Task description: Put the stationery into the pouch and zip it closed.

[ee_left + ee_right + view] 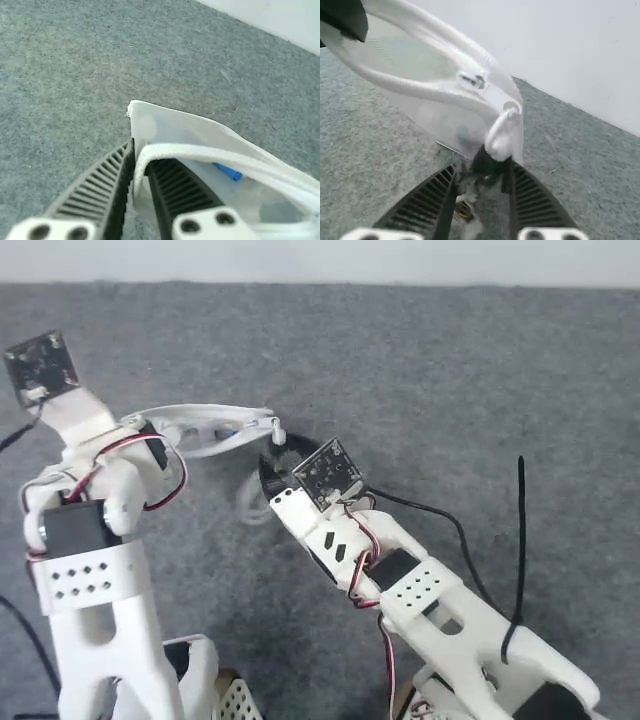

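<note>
left gripper pinches the pouch rim at its left end, prob. as anchor. right gripper is closing on what looks like the zip pull, so the zip can run under tension. pouch is held up between them over the grey mat. blue stationery tip inside. other contents and zip state hard to make out.

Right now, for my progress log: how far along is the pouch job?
Done: a blue item lies inside the pouch. In hand: the left jaws are shut on the pouch's end, and the right jaws are closing on its pull tab. Left: the mouth looks open, so zipping remains.
</note>
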